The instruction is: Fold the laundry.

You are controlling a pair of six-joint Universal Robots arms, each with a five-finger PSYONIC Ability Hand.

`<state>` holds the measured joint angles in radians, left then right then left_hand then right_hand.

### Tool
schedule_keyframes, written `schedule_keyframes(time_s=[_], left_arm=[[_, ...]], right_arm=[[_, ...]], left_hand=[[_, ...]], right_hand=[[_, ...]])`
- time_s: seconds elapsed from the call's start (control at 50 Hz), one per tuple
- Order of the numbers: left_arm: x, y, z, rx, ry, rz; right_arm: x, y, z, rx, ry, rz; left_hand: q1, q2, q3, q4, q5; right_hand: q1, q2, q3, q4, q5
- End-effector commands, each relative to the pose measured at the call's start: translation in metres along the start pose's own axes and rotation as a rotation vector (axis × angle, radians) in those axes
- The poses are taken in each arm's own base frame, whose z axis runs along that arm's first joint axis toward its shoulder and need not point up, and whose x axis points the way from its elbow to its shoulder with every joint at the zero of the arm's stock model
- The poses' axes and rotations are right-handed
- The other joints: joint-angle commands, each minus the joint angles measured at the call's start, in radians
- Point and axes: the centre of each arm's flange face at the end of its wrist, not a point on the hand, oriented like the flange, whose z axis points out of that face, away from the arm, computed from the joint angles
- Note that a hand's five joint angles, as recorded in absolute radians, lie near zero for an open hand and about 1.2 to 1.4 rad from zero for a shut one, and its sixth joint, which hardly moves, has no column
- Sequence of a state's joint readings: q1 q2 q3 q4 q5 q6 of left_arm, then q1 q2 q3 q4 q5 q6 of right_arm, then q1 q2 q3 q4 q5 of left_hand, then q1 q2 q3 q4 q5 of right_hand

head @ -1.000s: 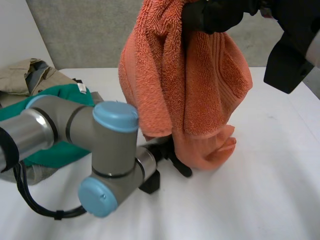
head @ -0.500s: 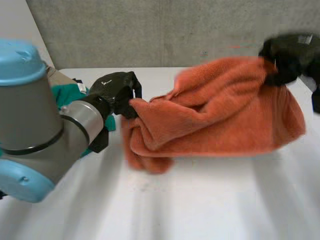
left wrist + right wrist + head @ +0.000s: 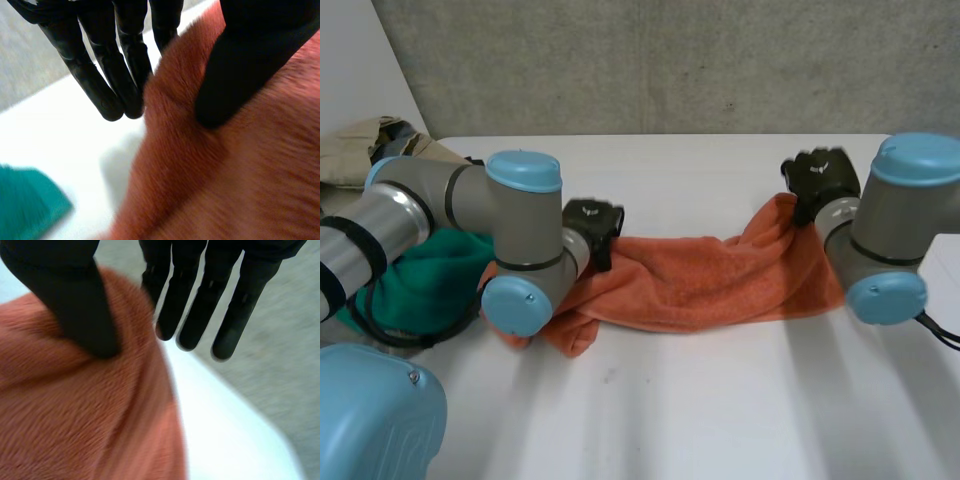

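The left hand (image 3: 592, 224) is pinching the towel (image 3: 710, 285) well in from its left end, thumb against straight fingers. The right hand (image 3: 818, 178) is pinching its right end.

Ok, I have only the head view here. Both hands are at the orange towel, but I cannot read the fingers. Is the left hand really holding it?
Observer: Yes. In its wrist view the left hand has its thumb pressed on the orange towel, and a raised fold is pinched between thumb and fingers.
Operator: And the right hand?
Observer: Likewise. The right hand has its thumb on the towel's edge, with nearly straight fingers behind that edge.
Operator: Does the green cloth touch the towel there?
Observer: Not by the left fingertips. A strip of bare table separates the green cloth from the towel.
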<state>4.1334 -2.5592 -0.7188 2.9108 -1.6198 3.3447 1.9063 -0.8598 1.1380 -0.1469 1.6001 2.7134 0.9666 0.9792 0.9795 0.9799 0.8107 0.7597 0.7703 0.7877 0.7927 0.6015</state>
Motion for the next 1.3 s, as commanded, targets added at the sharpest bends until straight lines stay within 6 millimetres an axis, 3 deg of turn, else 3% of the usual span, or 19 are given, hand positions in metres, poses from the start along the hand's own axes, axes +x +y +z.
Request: schedule_keyframes(time_s=[0.02,0.1,0.24,0.38,0.5,0.56,0.64,0.72,0.8,0.82,0.86,0.96,1.18,1.24,1.3], left_arm=[[-0.015,-0.029,-0.002,0.165,-0.063,0.045],[-0.025,-0.032,-0.019,0.181,-0.089,0.084],[-0.052,-0.034,-0.074,0.148,-0.165,0.112],[-0.068,0.002,-0.129,-0.056,-0.202,0.075],[-0.067,0.043,-0.155,-0.259,-0.14,0.023],[-0.062,0.054,-0.155,-0.286,-0.095,0.016],[-0.059,0.068,-0.135,-0.276,-0.067,0.02],[-0.061,0.079,-0.117,-0.287,-0.076,0.047],[-0.066,0.08,-0.109,-0.301,-0.105,0.072],[-0.07,0.076,-0.107,-0.288,-0.129,0.073],[-0.074,0.071,-0.106,-0.272,-0.156,0.072],[-0.083,0.045,-0.108,-0.184,-0.203,0.055],[-0.091,0.013,-0.116,-0.115,-0.206,0.014],[-0.093,0.006,-0.12,-0.107,-0.211,-0.008],[-0.094,0.002,-0.124,-0.104,-0.212,-0.028]], right_arm=[[0.008,-0.011,0.008,0.112,0.159,-0.046],[0.015,-0.016,-0.006,0.074,0.125,-0.025],[0.032,-0.018,-0.043,-0.071,-0.027,0.009],[0.042,0.001,-0.074,-0.271,-0.237,-0.044],[0.051,0.022,-0.077,-0.3,-0.321,-0.104],[0.054,0.031,-0.073,-0.279,-0.332,-0.115],[0.056,0.044,-0.062,-0.232,-0.328,-0.12],[0.057,0.056,-0.052,-0.203,-0.312,-0.129],[0.056,0.065,-0.044,-0.192,-0.301,-0.135],[0.056,0.069,-0.041,-0.19,-0.299,-0.137],[0.055,0.071,-0.039,-0.189,-0.298,-0.134],[0.052,0.079,-0.031,-0.179,-0.299,-0.14],[0.042,0.088,-0.018,-0.166,-0.314,-0.138],[0.038,0.09,-0.015,-0.165,-0.318,-0.135],[0.04,0.088,-0.01,-0.151,-0.302,-0.133]], left_hand=[[-0.792,-0.805,-0.805,-0.805,-0.811],[-0.792,-0.805,-0.805,-0.805,-0.811],[-0.792,-0.805,-0.805,-0.805,-0.811],[-0.742,-0.754,-0.755,-0.755,-0.76],[-0.727,-0.739,-0.74,-0.74,-0.745],[-0.733,-0.745,-0.745,-0.746,-0.751],[-0.698,-0.71,-0.71,-0.711,-0.716],[-0.528,-0.54,-0.54,-0.541,-0.546],[-0.053,-0.065,-0.065,-0.066,-0.071],[0.21,0.197,0.197,0.197,0.191],[0.426,0.414,0.413,0.413,0.407],[0.43,0.417,0.417,0.416,0.411],[0.43,0.417,0.417,0.416,0.411],[0.43,0.417,0.417,0.416,0.411],[0.43,0.417,0.417,0.416,0.411]], right_hand=[[-0.585,-0.596,-0.613,-0.618,-0.601],[-0.585,-0.596,-0.613,-0.618,-0.601],[-0.585,-0.596,-0.613,-0.618,-0.601],[-0.474,-0.484,-0.502,-0.507,-0.49],[-0.295,-0.305,-0.323,-0.328,-0.311],[-0.271,-0.282,-0.299,-0.304,-0.287],[-0.271,-0.282,-0.299,-0.304,-0.287],[-0.294,-0.305,-0.322,-0.327,-0.311],[-0.294,-0.305,-0.322,-0.328,-0.311],[-0.294,-0.305,-0.322,-0.328,-0.311],[-0.289,-0.299,-0.317,-0.322,-0.305],[-0.271,-0.282,-0.299,-0.304,-0.287],[-0.089,-0.1,-0.117,-0.122,-0.105],[0.107,0.096,0.079,0.074,0.091],[0.486,0.475,0.458,0.453,0.469]])
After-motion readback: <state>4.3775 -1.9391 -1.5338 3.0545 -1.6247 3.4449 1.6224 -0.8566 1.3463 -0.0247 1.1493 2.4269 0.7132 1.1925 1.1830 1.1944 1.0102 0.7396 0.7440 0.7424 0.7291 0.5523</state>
